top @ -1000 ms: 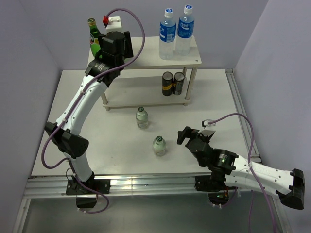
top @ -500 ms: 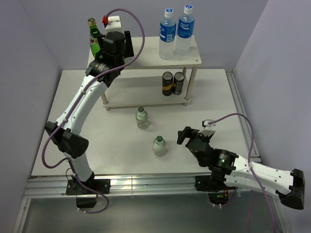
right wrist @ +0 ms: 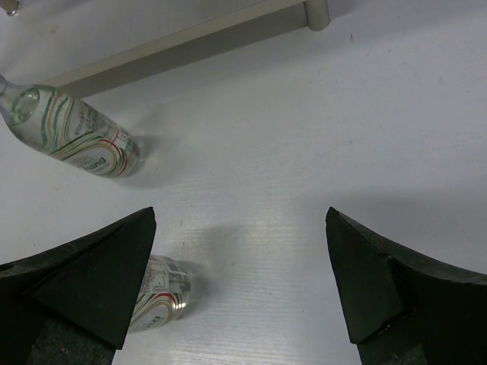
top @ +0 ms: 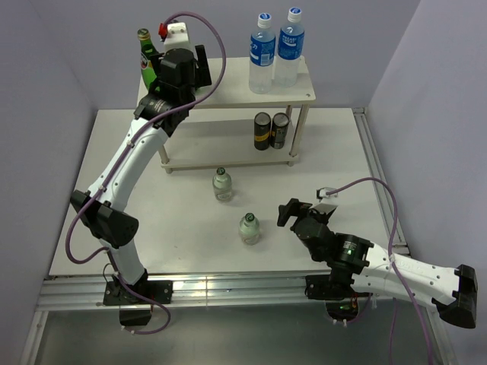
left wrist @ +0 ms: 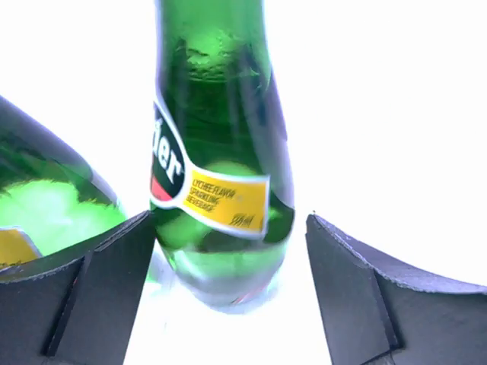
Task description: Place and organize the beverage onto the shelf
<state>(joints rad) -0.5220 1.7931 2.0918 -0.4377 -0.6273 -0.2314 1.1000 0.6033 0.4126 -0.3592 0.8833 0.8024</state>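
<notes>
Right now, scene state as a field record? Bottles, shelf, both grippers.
shelf top tier: two blue-label bottles at the right end, two green bottles at the left end
shelf lower tier: two dark cans
table: two small clear bottles, upright, in front of the shelf
left gripper: open, fingers either side of one green bottle
right gripper: open, empty, above the table beside the nearer small bottle
not yet shelved: both small clear bottles
</notes>
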